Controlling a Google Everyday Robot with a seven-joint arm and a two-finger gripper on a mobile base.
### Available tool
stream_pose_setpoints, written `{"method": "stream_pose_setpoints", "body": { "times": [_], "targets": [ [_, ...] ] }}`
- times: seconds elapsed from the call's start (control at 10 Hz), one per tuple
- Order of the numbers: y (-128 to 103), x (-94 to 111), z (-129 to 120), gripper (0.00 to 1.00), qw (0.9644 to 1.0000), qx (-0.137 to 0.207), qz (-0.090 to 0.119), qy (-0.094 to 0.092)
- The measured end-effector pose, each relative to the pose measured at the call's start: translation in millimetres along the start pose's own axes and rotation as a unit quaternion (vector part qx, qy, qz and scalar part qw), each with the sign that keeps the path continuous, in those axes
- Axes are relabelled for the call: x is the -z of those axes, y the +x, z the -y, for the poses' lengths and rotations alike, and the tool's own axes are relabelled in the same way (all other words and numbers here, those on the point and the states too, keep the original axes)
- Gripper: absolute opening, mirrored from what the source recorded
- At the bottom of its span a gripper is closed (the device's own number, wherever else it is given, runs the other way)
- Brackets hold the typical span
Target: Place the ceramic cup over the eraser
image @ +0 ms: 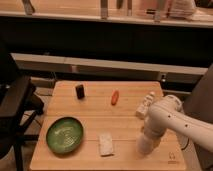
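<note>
The eraser (115, 97), a small orange-red piece, lies on the wooden table (95, 120) at the back middle. My white arm reaches in from the right and bends down to the table's front right. My gripper (148, 136) is at its low end, well to the right of and in front of the eraser. An off-white cylindrical shape (145, 146) stands on the table right under the gripper; it looks like the ceramic cup, but I cannot tell it apart from the arm's end.
A whitish labelled bottle (146, 105) stands just behind the arm at the right. A small black upright block (79, 91) is at the back left, a green plate (65, 134) at the front left, and a flat whitish block (105, 144) at the front middle. A dark chair (15, 107) stands to the left.
</note>
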Motion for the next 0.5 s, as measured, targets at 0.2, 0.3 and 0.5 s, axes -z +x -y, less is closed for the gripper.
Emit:
{"method": "stream_pose_setpoints", "body": {
  "times": [0.2, 0.3, 0.5],
  "targets": [
    [-1, 1, 0, 0.07, 1.0000, 0.001, -0.001, 0.001],
    [-1, 4, 4, 0.01, 1.0000, 0.001, 0.000, 0.004],
    [-4, 31, 26, 0.00, 0.9997, 0.015, 0.009, 0.018]
  ]
}}
